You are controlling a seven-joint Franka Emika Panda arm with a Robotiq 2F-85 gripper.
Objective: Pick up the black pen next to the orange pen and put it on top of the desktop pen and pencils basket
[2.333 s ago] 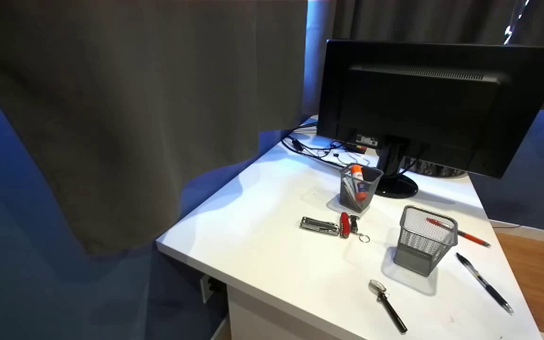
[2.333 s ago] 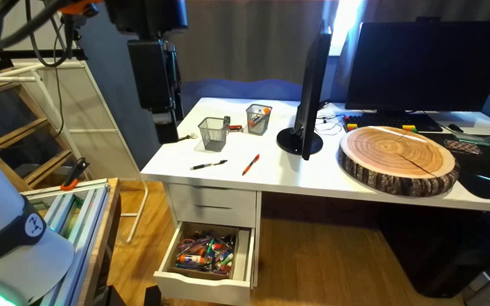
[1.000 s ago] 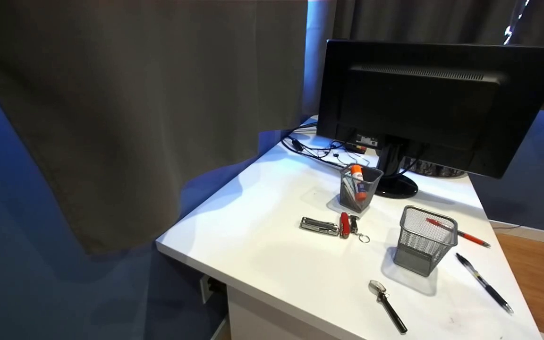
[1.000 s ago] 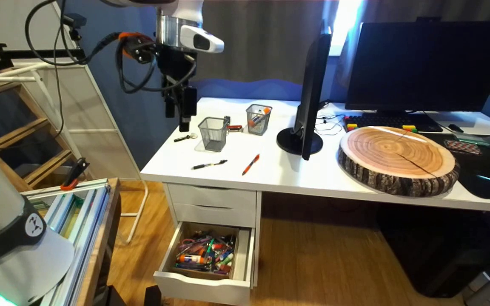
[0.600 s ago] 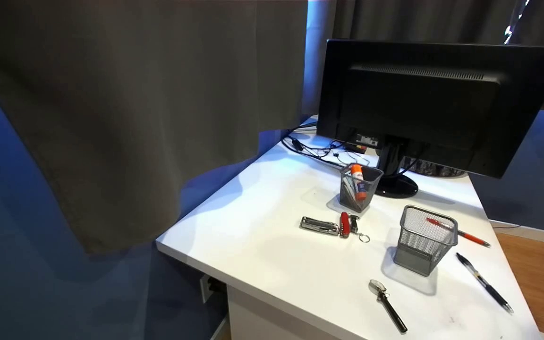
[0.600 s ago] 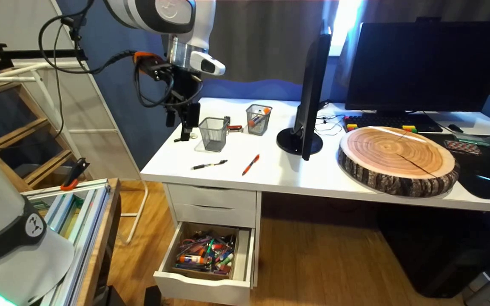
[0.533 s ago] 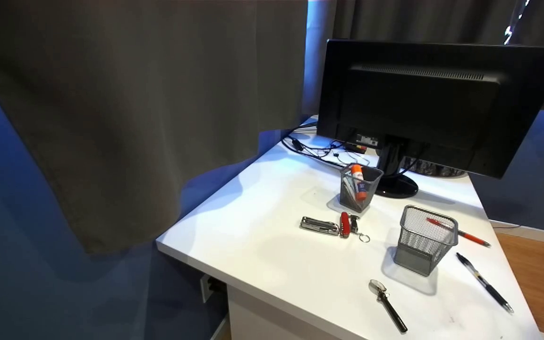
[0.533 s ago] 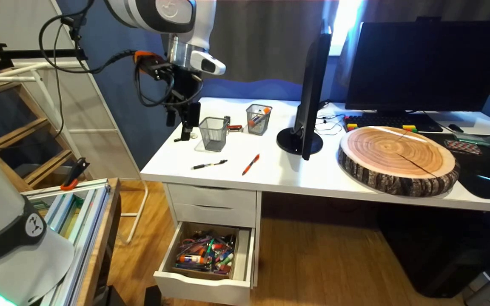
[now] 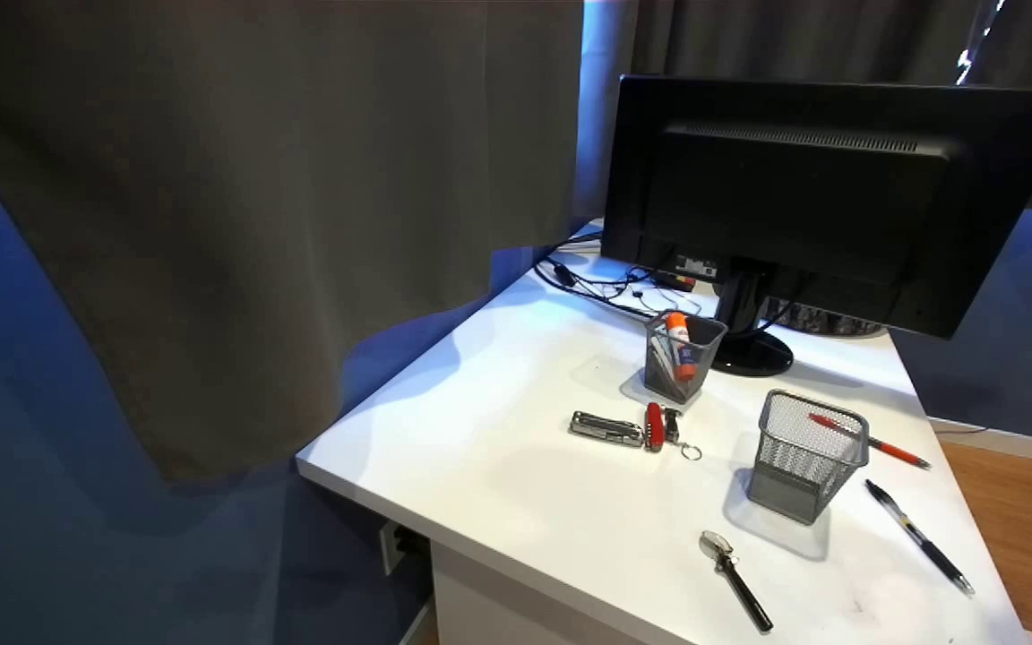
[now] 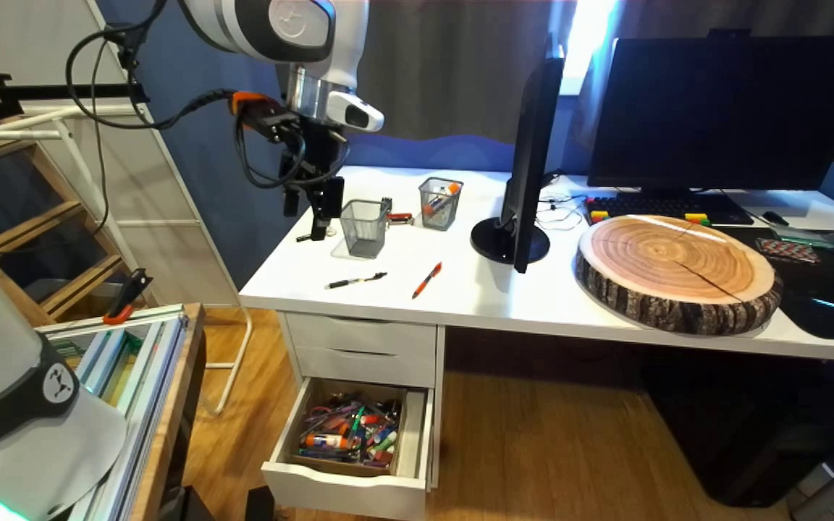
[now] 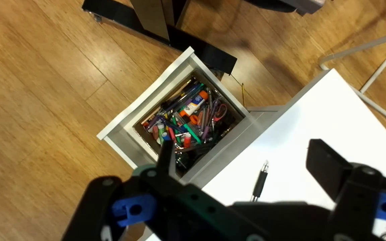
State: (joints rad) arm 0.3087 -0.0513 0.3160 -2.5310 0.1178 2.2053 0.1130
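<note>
gripper [image 11: 243, 152]: spread wide, nothing held; hung in the air beside the wire-mesh pencil basket [image 9: 803, 466]. Height over the pen still large.
black pen [image 9: 919, 537]: lay flat on the white desk [image 9: 498, 457], apart from the basket on its drawer side, ungripped. Ran roughly across the closing direction in the wrist view, so little twist looked needed.
pen barrel: top risk, I judged. Slim, on a hard surface: stopping high risked closing on air, going low risked jamming the fingers [image 11: 327, 167] into the desk.
desk front edge: one finger touching first risked rolling the pen that way, farther from the basket.
open drawer [image 10: 348, 490]: sat lower than the basket, on the pen's side of it, with stationery [image 11: 193, 117] inside. A rolled or dropped pen risked landing among lookalikes.
basket rim: looked close to a finger in an exterior view, depth unclear. A sideways sweep risked clipping it and tipping the basket, probably light.
orange pen [image 10: 427, 280]: lay apart from the basket, near the black one. Sloppy lateral aim risked nudging it.
glue-stick cup [image 9: 706, 351]: stood near the basket, away from the pens. Similar mesh, so wrong-target risk.
basket mouth: looked narrower than the pen was long; an off-centre grip risked it sliding in or rolling off instead of lying on top.
</note>
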